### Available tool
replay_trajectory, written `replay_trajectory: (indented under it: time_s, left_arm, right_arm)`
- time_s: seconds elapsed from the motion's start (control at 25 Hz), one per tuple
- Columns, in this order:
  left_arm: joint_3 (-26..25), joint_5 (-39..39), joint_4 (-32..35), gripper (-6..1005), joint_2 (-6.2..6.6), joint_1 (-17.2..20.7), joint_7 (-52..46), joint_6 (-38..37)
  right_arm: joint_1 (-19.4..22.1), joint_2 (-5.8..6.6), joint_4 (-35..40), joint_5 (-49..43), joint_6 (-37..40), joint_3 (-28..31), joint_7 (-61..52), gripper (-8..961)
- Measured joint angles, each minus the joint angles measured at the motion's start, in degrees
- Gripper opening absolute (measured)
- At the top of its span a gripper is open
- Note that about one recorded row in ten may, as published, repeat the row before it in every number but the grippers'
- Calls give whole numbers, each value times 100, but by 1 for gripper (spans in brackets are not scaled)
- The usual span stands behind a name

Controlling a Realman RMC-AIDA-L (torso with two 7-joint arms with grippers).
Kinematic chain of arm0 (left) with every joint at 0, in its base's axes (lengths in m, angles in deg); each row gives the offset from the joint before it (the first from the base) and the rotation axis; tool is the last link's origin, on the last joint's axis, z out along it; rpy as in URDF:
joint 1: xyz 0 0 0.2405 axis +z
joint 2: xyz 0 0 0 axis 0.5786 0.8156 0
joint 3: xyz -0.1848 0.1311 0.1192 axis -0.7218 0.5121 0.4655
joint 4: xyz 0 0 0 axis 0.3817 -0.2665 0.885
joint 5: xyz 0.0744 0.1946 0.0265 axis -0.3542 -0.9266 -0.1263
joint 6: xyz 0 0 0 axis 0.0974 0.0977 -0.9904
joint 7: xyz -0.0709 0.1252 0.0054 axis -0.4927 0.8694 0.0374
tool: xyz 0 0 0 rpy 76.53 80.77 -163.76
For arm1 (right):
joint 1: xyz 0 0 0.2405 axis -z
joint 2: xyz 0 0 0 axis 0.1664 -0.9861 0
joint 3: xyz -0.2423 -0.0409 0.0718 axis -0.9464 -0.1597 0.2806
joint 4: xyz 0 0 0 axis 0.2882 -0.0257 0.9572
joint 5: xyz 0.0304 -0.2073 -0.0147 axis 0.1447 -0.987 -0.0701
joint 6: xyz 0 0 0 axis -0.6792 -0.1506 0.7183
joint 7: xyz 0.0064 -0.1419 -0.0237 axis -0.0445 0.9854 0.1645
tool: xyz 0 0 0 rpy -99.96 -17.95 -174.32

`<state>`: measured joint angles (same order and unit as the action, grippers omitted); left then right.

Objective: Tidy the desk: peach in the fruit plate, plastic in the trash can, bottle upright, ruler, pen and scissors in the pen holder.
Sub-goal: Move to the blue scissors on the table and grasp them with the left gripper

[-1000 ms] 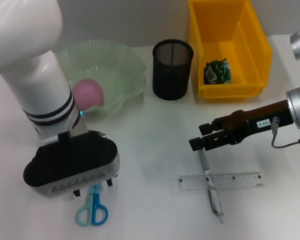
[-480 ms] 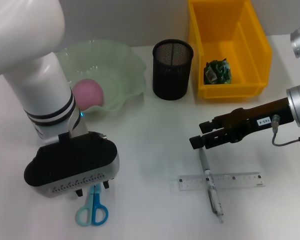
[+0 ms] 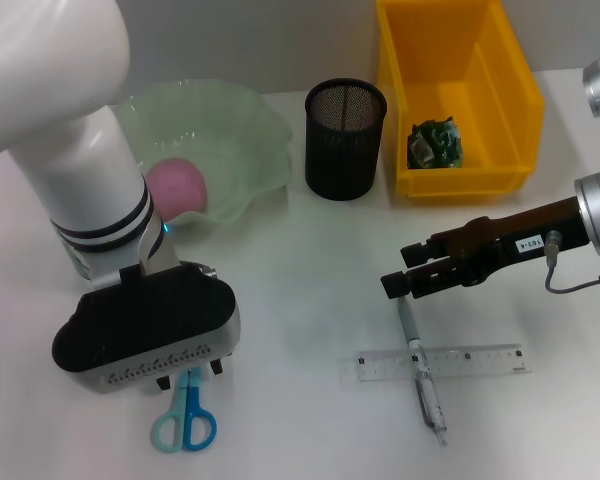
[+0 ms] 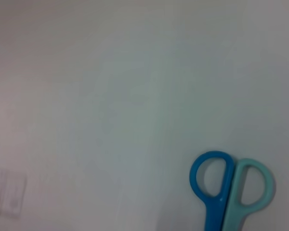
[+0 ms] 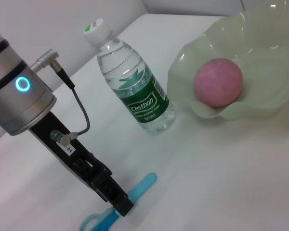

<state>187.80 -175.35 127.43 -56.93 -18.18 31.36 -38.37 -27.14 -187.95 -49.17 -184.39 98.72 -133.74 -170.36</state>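
The scissors (image 3: 185,417) lie on the desk (image 3: 310,260) at the front left, their blue loops (image 4: 231,185) filling a corner of the left wrist view. My left gripper (image 3: 186,376) hangs open right over their blades, one fingertip on each side; the right wrist view shows it (image 5: 121,208) low above them. Near the desk's middle right, my right gripper (image 3: 405,268) is open and holds nothing, just behind the pen (image 3: 421,368), which lies across the ruler (image 3: 436,362). The peach (image 3: 175,186) rests in the fruit plate (image 3: 250,130). The bottle (image 5: 135,89) stands upright.
The pen holder (image 3: 345,140) stands at the back centre. To its right is the trash can (image 3: 500,90), with crumpled green plastic (image 3: 435,143) inside. My left arm's white bulk hides the desk's left side in the head view.
My left gripper has sunk a touch lower over the scissors. The right gripper has barely shifted, and the objects lie as before.
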Motion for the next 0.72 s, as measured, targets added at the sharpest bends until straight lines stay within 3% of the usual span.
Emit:
replay_trajectory:
  time_s: [0.32, 0.72]
  left_arm:
    - [0, 6, -44, 557, 0, 15, 49, 88]
    - [29, 18, -55, 482, 0, 52, 63, 117]
  right_arm:
    - [14, -1, 0, 0, -1, 3, 0, 807]
    - [25, 3, 0, 1, 1, 1, 0, 806]
